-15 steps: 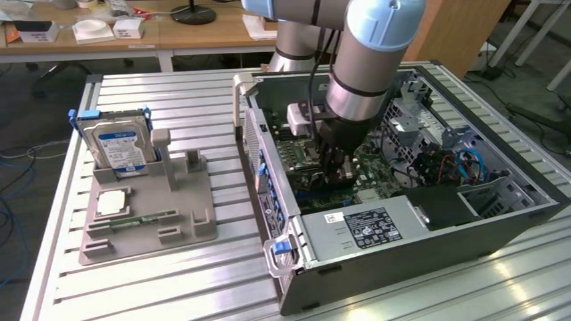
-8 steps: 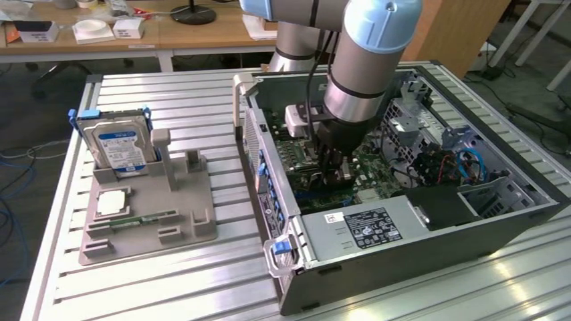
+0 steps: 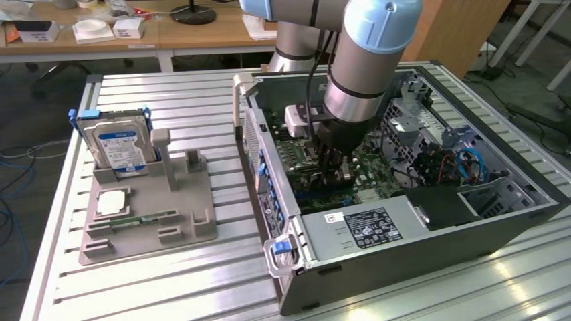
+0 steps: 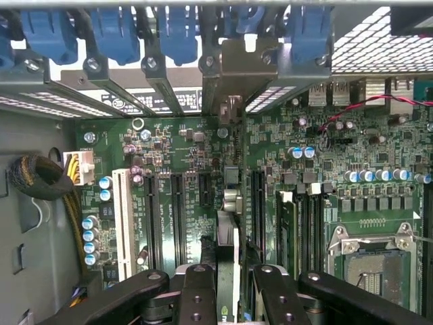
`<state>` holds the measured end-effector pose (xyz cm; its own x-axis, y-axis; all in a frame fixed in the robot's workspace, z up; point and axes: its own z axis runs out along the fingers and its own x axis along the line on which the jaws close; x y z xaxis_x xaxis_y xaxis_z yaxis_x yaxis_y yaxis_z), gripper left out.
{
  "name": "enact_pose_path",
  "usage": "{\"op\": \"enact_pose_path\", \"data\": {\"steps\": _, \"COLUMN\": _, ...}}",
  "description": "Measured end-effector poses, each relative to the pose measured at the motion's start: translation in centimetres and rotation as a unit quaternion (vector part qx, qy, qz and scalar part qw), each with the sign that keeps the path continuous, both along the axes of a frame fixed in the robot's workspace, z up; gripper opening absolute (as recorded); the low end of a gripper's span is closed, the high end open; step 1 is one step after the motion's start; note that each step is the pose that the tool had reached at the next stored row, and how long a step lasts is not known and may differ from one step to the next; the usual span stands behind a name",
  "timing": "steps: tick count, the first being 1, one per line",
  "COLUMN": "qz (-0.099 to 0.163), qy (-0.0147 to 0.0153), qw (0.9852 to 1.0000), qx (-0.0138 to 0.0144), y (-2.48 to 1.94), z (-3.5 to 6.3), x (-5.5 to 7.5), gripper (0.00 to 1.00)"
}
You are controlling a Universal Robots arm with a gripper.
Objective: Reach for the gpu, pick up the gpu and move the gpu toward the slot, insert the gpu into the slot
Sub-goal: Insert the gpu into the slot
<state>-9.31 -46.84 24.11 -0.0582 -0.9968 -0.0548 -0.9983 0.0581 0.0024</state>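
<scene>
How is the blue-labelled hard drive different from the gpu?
The hard drive stands in the gray rack outside the case; the gpu is inside it, gripped by the jaws over the motherboard. The hard drive is a thick silver box; the gpu is a thin card. Both stand on edge.

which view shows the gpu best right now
The wrist view: the gpu stands edge-on between the fingers of the gripper, its bracket up at the case's rear slots, over the motherboard. In the exterior view the arm hides the card; you see the gripper down inside the open computer case.
</scene>
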Motion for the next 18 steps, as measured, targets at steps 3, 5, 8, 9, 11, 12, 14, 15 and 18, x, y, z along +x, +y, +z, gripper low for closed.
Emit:
{"op": "enact_pose_path", "data": {"steps": 3, "qz": 0.0, "qy": -0.0008, "qw": 1.0, "qx": -0.0003, "y": 0.0, "z": 0.37, "x": 0.01, "gripper": 0.26}}
{"op": "enact_pose_path", "data": {"steps": 5, "qz": 0.0, "qy": -0.001, "qw": 1.0, "qx": -0.0006, "y": -0.02, "z": 0.39, "x": 0.0, "gripper": 0.26}}
{"op": "enact_pose_path", "data": {"steps": 8, "qz": 0.0, "qy": -0.001, "qw": 1.0, "qx": -0.0013, "y": -0.02, "z": 0.4, "x": 0.0, "gripper": 0.26}}
{"op": "enact_pose_path", "data": {"steps": 9, "qz": 0.001, "qy": -0.001, "qw": 1.0, "qx": -0.0014, "y": -0.02, "z": 0.41, "x": 0.0, "gripper": 0.26}}
{"op": "enact_pose_path", "data": {"steps": 11, "qz": 0.003, "qy": -0.001, "qw": 1.0, "qx": -0.0013, "y": -0.01, "z": 0.4, "x": 0.0, "gripper": 0.26}}
{"op": "enact_pose_path", "data": {"steps": 12, "qz": 0.004, "qy": -0.001, "qw": 1.0, "qx": -0.0014, "y": 0.0, "z": 0.4, "x": 0.0, "gripper": 0.26}}
{"op": "enact_pose_path", "data": {"steps": 14, "qz": 0.006, "qy": -0.001, "qw": 1.0, "qx": -0.0013, "y": 0.0, "z": 0.4, "x": -0.01, "gripper": 0.26}}
{"op": "enact_pose_path", "data": {"steps": 15, "qz": 0.008, "qy": -0.001, "qw": 1.0, "qx": -0.0013, "y": 0.02, "z": 0.4, "x": 0.0, "gripper": 0.26}}
{"op": "enact_pose_path", "data": {"steps": 18, "qz": 0.012, "qy": -0.001, "qw": 0.9999, "qx": -0.0013, "y": 0.06, "z": 0.4, "x": 0.0, "gripper": 0.26}}
